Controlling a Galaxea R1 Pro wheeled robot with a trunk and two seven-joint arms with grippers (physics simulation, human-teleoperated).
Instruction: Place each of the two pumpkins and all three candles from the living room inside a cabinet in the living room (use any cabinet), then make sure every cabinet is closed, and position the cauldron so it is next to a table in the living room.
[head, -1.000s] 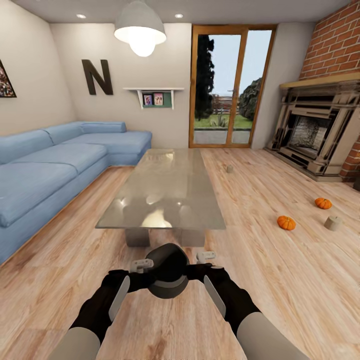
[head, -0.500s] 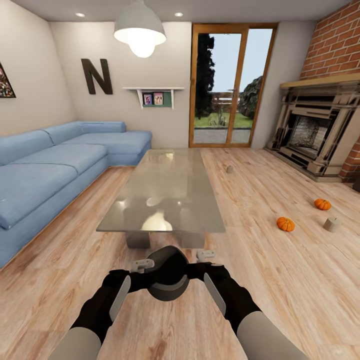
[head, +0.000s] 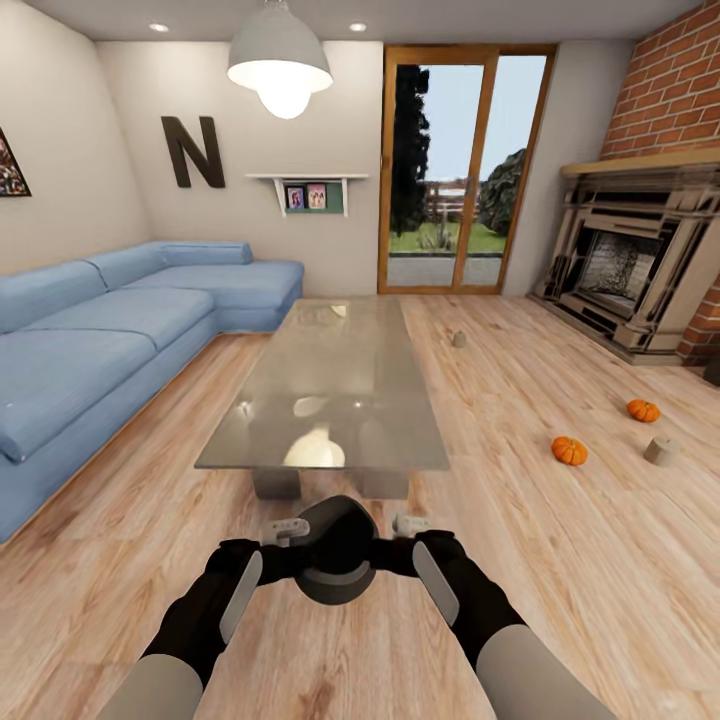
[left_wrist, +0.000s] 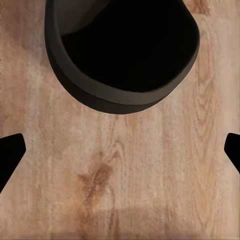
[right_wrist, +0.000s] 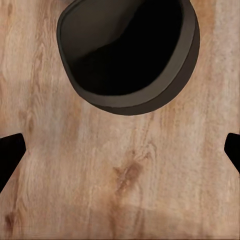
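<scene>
Between both tools (head: 345, 524), cauldron (head: 335, 548)

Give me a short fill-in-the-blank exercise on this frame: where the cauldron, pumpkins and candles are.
1. The cauldron sits between the left gripper and the right gripper, just short of the near end of the ____.
2. The two pumpkins lie on the ____.
3. The number of candles showing in the head view is ____.
4. The sofa is coloured ____.

Missing words: table; floor; two; blue
</scene>
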